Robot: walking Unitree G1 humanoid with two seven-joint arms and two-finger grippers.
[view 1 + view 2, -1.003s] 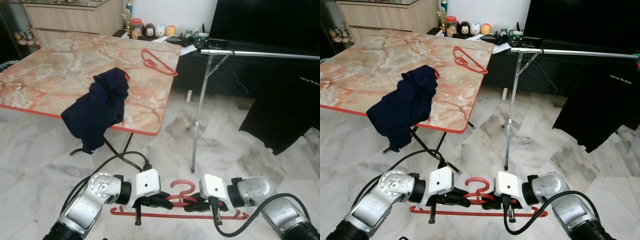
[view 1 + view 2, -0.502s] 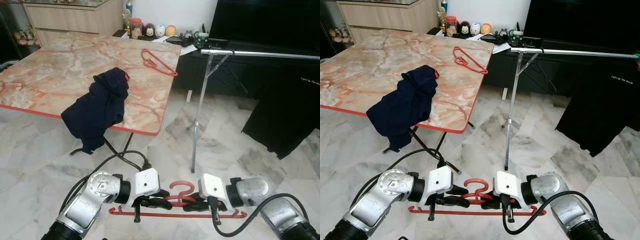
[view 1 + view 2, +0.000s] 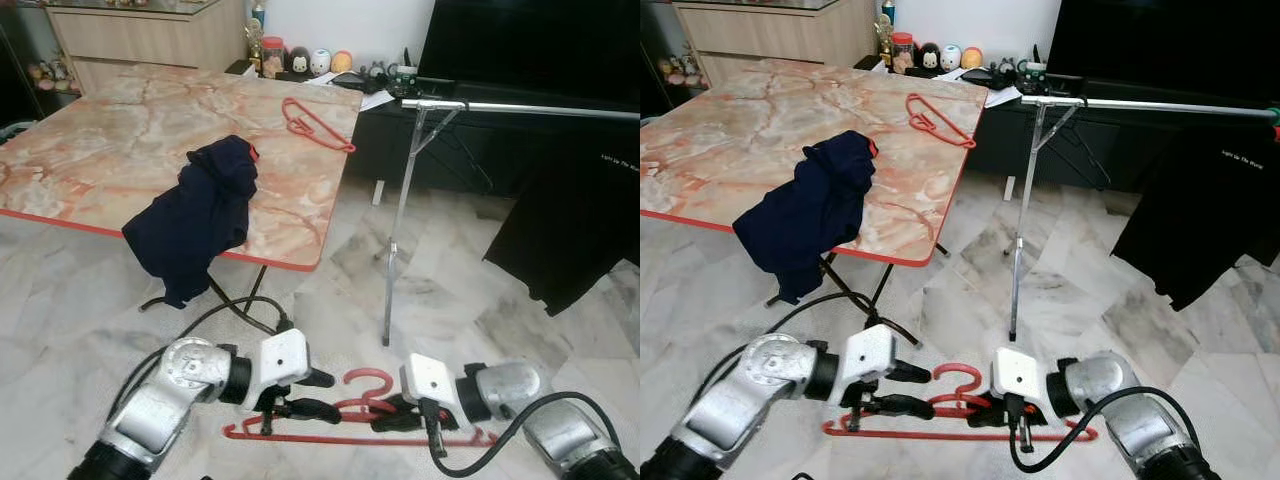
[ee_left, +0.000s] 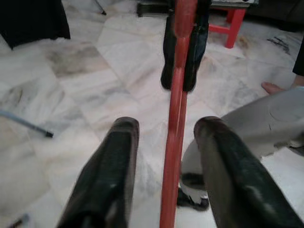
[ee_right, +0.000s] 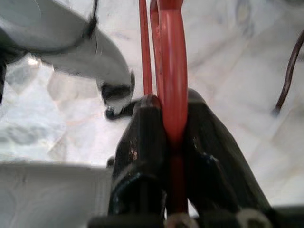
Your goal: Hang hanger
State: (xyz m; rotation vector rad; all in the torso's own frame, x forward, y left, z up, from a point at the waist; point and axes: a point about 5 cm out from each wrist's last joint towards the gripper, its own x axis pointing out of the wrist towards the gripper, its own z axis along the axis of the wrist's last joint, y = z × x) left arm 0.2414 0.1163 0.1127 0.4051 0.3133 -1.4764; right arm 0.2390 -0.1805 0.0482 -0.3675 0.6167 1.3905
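Marble floor (image 3: 450, 290) beneath red hanger (image 3: 360, 435): right end effector (image 3: 385, 418) clamped, left end effector (image 3: 325, 395) apart.

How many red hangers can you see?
2. One red hanger is at about table height over the floor, pinched in the right end effector. The other hanger lies on the marble table. More could be hidden.

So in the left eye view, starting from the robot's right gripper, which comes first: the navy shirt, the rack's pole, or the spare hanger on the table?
1. Pole, just ahead of the right gripper.
2. Navy shirt, on the table edge, left.
3. Spare hanger, far side of the table.
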